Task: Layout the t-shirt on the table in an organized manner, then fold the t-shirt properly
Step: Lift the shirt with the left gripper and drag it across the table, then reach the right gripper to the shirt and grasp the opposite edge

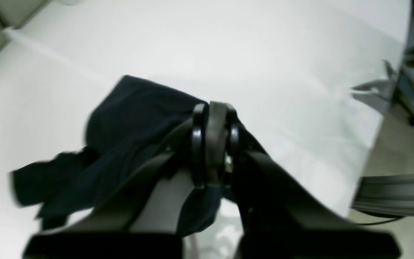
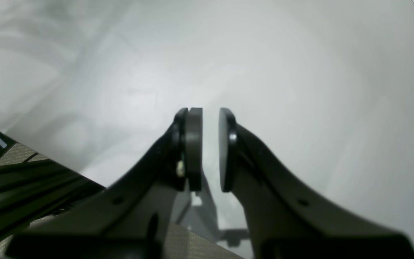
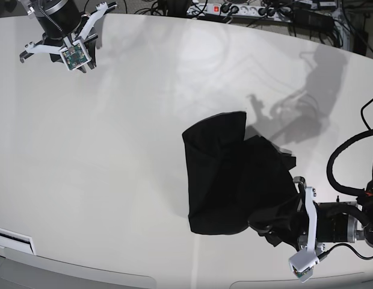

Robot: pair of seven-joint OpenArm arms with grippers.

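T-shirt (image 3: 225, 180), black, bunched and partly doubled over on the table (image 3: 114, 156), right of centre and low in the base view, not flat yet. Layout step only begun by the look of it: sleeves not spread, hem not straight, no proper fold made. Left gripper (image 1: 212, 144) clenched on a pinch of the cloth at the shirt's lower right edge in the base view; in the left wrist view, pads pressed together with dark fabric hanging on both sides. Right gripper (image 2: 210, 149) far away at the upper left of the base view, a little parted and holding nothing, only bare tabletop under it in its own view. Still to do, as judged: spreading of the shirt, smoothing, then folding, probably with both arms. Power strips (image 3: 234, 11) and cables along the upper edge of the base view, off the working area. Nothing on the tabletop blocking the way; the cloth's own tangle the main difficulty.
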